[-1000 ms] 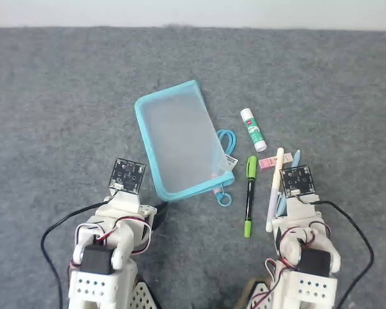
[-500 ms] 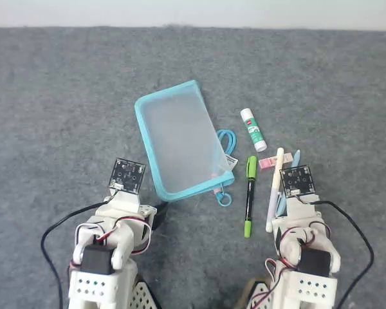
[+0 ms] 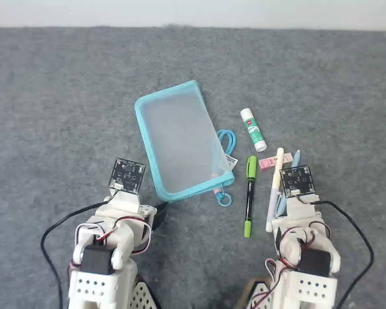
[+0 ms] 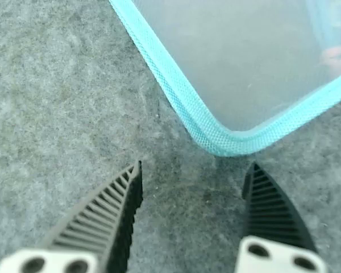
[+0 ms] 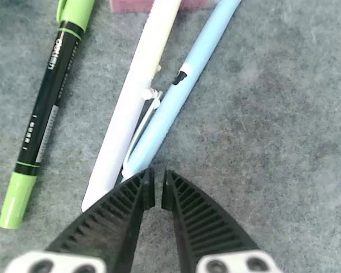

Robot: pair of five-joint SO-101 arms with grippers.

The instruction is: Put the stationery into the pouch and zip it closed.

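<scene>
Pouch (image 3: pixel 180 141) lies flat on the worktop (image 3: pixel 64 96), apparently empty. The glue stick (image 3: pixel 253 129), green marker (image 3: pixel 249 193), white pen (image 3: pixel 274 190) and blue pen (image 5: pixel 182 85) lie beside the pouch. Nothing has moved in the last second. The left pincer (image 4: pixel 196 166) hangs wide at the pouch's corner, and the right pincer (image 5: pixel 157 173) is narrowed to a slit over the pens, holding nothing. Loading has not begun.

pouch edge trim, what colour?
Turquoise trim on the pouch, around a translucent panel. Shows best in the left wrist view.
</scene>
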